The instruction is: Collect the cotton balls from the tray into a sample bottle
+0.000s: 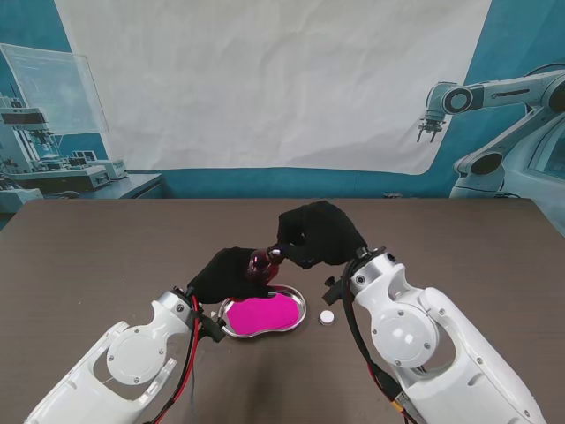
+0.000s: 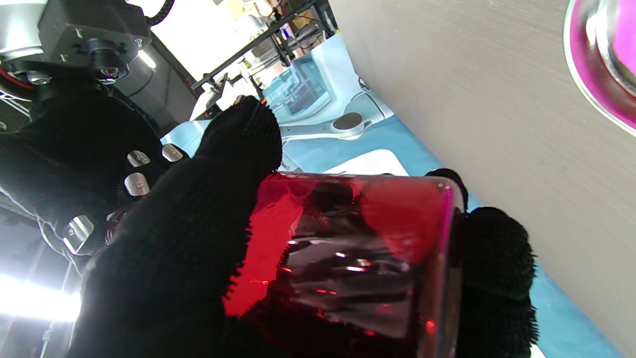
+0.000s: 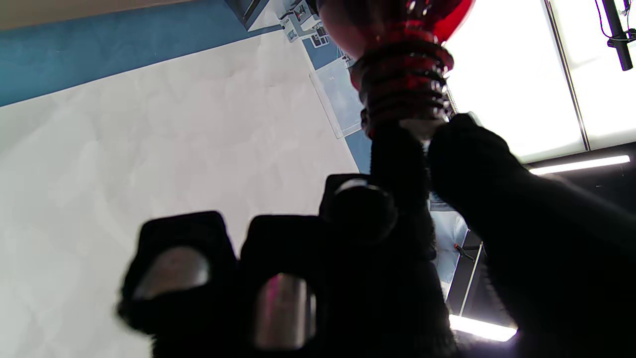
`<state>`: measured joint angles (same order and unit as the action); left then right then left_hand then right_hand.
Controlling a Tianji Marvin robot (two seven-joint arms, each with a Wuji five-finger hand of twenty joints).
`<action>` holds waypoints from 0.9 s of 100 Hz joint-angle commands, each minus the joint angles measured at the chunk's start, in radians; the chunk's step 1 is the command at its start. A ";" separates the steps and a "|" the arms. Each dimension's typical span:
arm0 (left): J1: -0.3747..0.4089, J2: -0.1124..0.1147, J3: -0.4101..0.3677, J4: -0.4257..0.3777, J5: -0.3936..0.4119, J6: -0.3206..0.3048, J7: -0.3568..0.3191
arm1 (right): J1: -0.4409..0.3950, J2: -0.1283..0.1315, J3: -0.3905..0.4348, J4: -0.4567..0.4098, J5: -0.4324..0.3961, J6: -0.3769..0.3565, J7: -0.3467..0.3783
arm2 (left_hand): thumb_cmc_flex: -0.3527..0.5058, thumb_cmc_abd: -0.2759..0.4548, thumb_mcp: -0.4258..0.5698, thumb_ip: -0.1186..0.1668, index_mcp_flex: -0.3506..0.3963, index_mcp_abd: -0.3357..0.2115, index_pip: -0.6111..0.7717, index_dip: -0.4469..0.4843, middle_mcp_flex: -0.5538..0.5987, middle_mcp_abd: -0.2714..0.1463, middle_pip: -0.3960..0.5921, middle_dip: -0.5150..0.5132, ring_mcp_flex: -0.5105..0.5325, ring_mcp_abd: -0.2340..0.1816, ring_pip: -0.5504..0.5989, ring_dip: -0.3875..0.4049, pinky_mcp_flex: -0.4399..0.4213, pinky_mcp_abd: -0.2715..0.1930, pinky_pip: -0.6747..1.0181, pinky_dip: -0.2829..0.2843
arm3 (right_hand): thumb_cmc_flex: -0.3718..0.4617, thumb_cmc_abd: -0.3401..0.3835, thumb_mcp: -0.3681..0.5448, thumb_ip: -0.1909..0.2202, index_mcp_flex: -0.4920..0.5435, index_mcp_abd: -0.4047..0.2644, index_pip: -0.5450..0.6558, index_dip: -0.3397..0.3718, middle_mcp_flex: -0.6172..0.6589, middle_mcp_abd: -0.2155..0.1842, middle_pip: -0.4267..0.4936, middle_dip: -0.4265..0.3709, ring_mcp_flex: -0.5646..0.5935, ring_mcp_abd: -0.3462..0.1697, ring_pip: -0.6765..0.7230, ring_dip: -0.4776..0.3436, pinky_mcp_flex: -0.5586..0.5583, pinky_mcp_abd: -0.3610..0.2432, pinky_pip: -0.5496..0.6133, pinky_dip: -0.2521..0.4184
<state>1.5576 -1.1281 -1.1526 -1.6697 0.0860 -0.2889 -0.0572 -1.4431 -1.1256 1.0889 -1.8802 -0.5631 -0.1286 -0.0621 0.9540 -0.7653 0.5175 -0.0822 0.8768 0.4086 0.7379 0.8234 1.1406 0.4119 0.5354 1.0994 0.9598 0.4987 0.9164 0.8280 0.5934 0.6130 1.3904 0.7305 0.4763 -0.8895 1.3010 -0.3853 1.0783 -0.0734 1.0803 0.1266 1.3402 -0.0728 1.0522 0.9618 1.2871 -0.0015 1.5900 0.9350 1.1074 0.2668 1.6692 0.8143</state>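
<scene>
Stand view: left hand [image 1: 231, 275] is wrapped around the red sample bottle [image 1: 261, 262], held off the table just above the far edge of the tray [image 1: 298, 314]. Right hand [image 1: 320, 233] sits at the bottle mouth, thumb and forefinger pinched together there. Small white cap [image 1: 327, 316] lies on the table just right of the tray, so the neck looks open

Left wrist view: sample bottle [image 2: 357, 258] is clamped between fingers [image 2: 198, 223] and a thumb pad on the opposite side; grip looks firm, glass is tilted. Tray rim with magenta liner shows in the corner [image 2: 584, 84]

Right wrist view: threaded neck of the bottle [image 3: 402, 84] is right at the fingertips [image 3: 467, 144]. Something pale sits between the tips at the mouth, probably a cotton ball, but too small to confirm. So right hand: pinched shut, contents uncertain

Cotton balls on the tray: can't make any out on the magenta liner from the stand view

Doing the step well, my read:
- keep the left hand steady, mouth tilted toward the right hand
- centre the pinch over the opening before letting go; neck is narrow, an off-centre release drops the ball onto the tray or table
- push slightly past the rim, then spread the fingers
- don't knock the neck, glass could slip in the glove

Writing: no labels, brands or readable text on bottle, tray, cap or gloves
</scene>
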 commanded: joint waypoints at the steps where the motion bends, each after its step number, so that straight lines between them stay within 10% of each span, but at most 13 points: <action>1: -0.003 -0.006 0.001 -0.005 -0.006 -0.007 -0.016 | -0.004 -0.002 -0.011 0.007 -0.005 -0.001 0.015 | 0.277 0.465 0.352 0.017 0.158 -0.140 0.178 0.023 0.056 -0.034 0.010 0.012 0.030 0.019 0.069 0.027 -0.008 -0.093 0.091 0.038 | 0.004 0.007 0.007 0.023 -0.005 0.044 0.017 0.016 0.024 -0.015 0.016 0.022 0.028 -0.025 0.058 0.010 0.021 0.030 0.062 0.000; 39: -0.007 -0.008 0.003 0.000 -0.004 -0.011 -0.010 | -0.014 -0.007 -0.011 0.016 0.035 0.012 0.010 | 0.277 0.466 0.353 0.017 0.158 -0.140 0.178 0.023 0.056 -0.034 0.010 0.012 0.029 0.019 0.069 0.027 -0.008 -0.093 0.091 0.039 | -0.162 0.278 -0.019 0.109 -0.002 0.128 -0.179 0.038 -0.018 0.014 -0.001 0.002 0.026 0.010 0.037 -0.005 -0.019 0.041 0.068 0.016; 90: -0.013 -0.009 0.007 0.006 -0.007 -0.022 -0.006 | -0.013 -0.005 -0.005 0.023 0.015 0.006 0.007 | 0.276 0.465 0.353 0.017 0.159 -0.140 0.179 0.023 0.058 -0.034 0.010 0.010 0.030 0.021 0.069 0.027 -0.007 -0.095 0.092 0.038 | 0.034 0.069 0.094 0.076 -0.114 0.076 -0.047 -0.042 -0.064 0.011 -0.039 -0.033 0.027 -0.006 0.009 -0.020 -0.029 0.024 0.065 0.011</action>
<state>1.5461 -1.1292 -1.1475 -1.6490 0.0837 -0.3015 -0.0452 -1.4512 -1.1270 1.0890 -1.8678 -0.5479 -0.1281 -0.0654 0.9540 -0.7653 0.5195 -0.0822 0.8768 0.4098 0.7380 0.8234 1.1406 0.4119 0.5354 1.0994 0.9598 0.4989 0.9164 0.8280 0.5933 0.6130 1.3904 0.7305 0.4674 -0.7919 1.3410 -0.3119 1.0055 -0.0425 1.0697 0.1334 1.2889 -0.0509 1.0250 0.9461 1.2867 0.0226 1.5847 0.9254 1.0748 0.2694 1.6692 0.8147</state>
